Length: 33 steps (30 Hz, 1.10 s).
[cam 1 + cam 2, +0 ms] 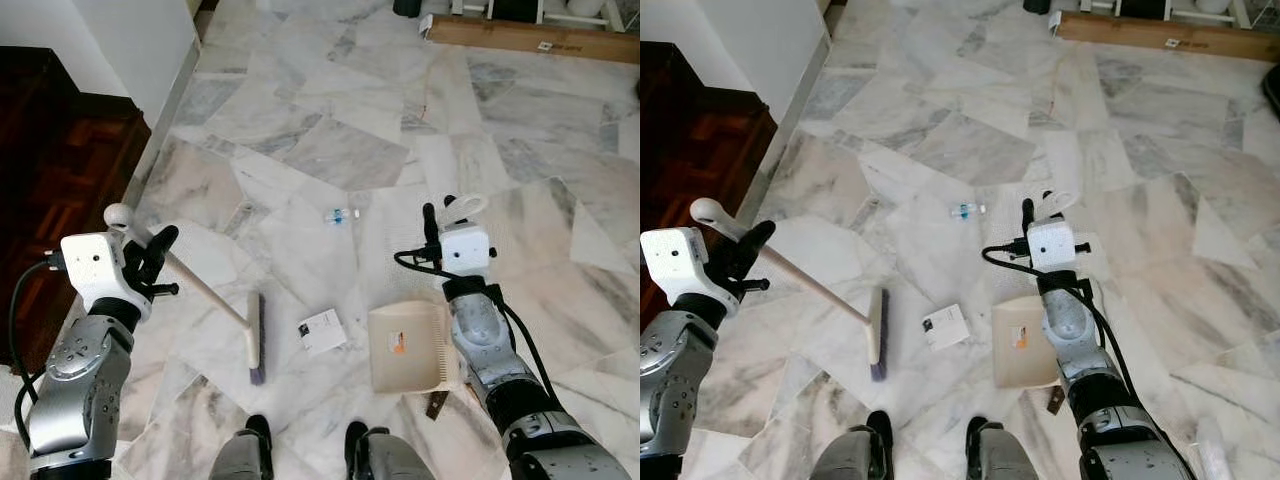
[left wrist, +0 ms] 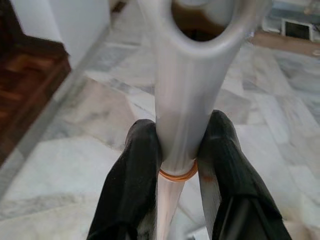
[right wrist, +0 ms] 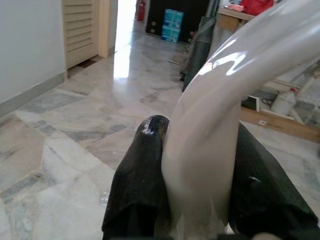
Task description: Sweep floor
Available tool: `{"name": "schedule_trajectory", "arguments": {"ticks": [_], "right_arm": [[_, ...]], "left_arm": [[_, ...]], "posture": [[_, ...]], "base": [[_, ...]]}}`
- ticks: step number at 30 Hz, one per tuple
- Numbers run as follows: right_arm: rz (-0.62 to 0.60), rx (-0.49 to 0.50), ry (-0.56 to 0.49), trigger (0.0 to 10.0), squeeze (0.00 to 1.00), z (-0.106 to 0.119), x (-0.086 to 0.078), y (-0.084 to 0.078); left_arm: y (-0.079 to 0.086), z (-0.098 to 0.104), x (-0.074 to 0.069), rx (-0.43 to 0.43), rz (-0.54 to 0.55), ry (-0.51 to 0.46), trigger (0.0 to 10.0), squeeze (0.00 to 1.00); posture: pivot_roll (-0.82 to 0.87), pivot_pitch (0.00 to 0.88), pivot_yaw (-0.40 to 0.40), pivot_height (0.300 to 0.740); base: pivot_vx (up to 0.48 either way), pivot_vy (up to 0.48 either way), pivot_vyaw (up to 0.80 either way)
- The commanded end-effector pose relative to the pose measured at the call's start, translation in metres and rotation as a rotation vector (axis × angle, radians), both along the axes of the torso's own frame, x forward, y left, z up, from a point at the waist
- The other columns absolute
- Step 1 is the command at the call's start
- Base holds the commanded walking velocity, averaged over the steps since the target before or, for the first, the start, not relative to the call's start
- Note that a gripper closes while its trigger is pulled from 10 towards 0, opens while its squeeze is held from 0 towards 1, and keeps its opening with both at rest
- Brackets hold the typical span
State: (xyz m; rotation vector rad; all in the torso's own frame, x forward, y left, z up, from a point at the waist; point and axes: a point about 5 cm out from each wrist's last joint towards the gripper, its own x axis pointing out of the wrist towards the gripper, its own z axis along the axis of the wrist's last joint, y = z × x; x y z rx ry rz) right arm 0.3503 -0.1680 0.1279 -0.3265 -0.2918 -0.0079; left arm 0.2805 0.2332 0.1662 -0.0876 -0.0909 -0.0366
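My left gripper [image 1: 155, 255] is shut on the pale handle of a broom [image 1: 200, 290], near its rounded top end; the black fingers [image 2: 135, 175] clamp the handle on both sides. The broom head [image 1: 255, 340] rests on the marble floor in front of my feet. My right gripper [image 1: 440, 222] is shut on the white looped handle of a cream dustpan [image 1: 405, 348], which lies flat on the floor to my right. A white paper card [image 1: 322, 331] lies between broom head and dustpan. Farther out lies a small clear bottle [image 1: 340, 215].
A white wall and skirting [image 1: 160, 130] run along the left, with dark wooden flooring [image 1: 50, 170] beyond it. A long brown board [image 1: 530, 38] lies at the far right. My own feet [image 1: 260, 432] stand just behind the card.
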Motion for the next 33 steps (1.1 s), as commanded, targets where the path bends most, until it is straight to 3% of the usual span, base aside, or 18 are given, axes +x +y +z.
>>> {"name": "schedule_trajectory", "arguments": {"ticks": [1,8,13,17,23,29,33], "right_arm": [[0.0,0.026,0.078,10.0,0.0,-0.019,-0.007,0.003],[0.01,0.035,0.077,10.0,0.0,-0.019,-0.009,0.003],[0.011,0.042,0.078,10.0,0.0,-0.018,-0.008,0.001],[0.013,0.055,0.074,10.0,0.0,-0.016,-0.007,0.002],[0.022,0.057,0.068,10.0,0.0,-0.011,-0.005,0.003],[0.011,0.099,0.073,10.0,0.0,-0.009,-0.001,0.004],[0.024,0.11,0.056,10.0,0.0,0.0,0.005,0.008]], "left_arm": [[0.003,-0.012,-0.003,-0.002,-0.014,0.036,10.0,0.0],[0.007,-0.02,0.011,0.056,-0.009,0.043,10.0,0.0],[-0.012,-0.026,0.019,0.103,-0.134,0.069,10.0,0.0],[-0.022,-0.033,0.018,0.114,-0.217,0.104,10.0,0.0],[-0.036,-0.039,0.015,0.026,-0.35,0.153,10.0,0.0],[-0.037,-0.035,0.019,-0.025,-0.35,0.172,10.0,0.0],[-0.034,-0.02,0.02,-0.169,-0.353,0.123,10.0,0.0]], "posture": [[0.05,0.395,0.039,0.74],[0.03,0.409,0.025,0.74],[0.01,0.422,0.019,0.74],[0.0,0.421,0.016,0.74],[0.0,0.409,0.014,0.74],[0.01,0.391,0.02,0.74],[0.02,0.371,0.025,0.74]], "base": [[0.0,0.0,0.0],[0.0,0.0,0.0],[0.0,0.0,0.0],[0.0,0.0,0.0],[0.0,0.0,0.0],[0.0,0.0,0.0],[0.0,0.0,0.0]]}}
